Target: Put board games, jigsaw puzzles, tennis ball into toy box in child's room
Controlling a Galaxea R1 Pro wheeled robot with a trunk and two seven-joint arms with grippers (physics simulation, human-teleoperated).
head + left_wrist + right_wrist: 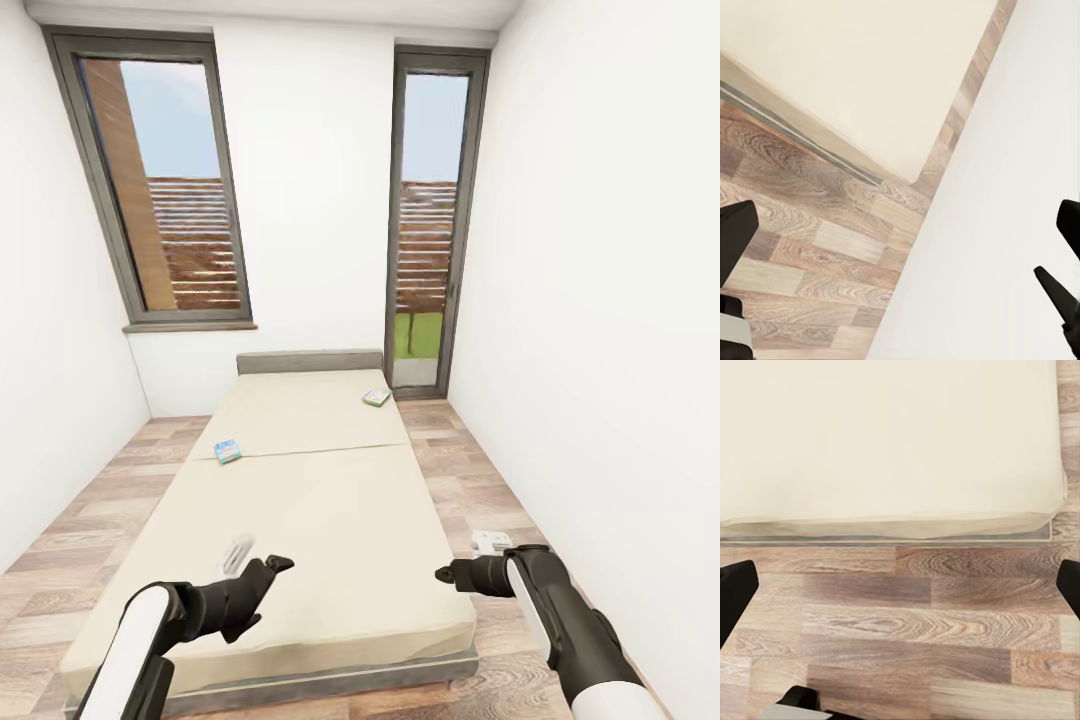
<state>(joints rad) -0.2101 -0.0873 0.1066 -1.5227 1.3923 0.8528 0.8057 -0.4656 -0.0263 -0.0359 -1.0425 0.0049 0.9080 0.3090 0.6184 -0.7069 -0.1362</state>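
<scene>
The bed point(300, 520) fills the middle of the child's room, its foot edge just below both arms, with strips of wood floor point(480, 480) along each side up to the white walls point(620, 300). 2 board games lie on the mattress: a blue one point(228, 451) near the bed's left edge and a green-edged one point(377, 397) near the headboard point(310, 361). The left gripper point(262, 572) and right gripper point(448, 574) hover empty, fingers spread wide in both wrist views.

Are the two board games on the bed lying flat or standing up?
Flat: the blue board game and the green-edged one lie on the mattress.
</scene>
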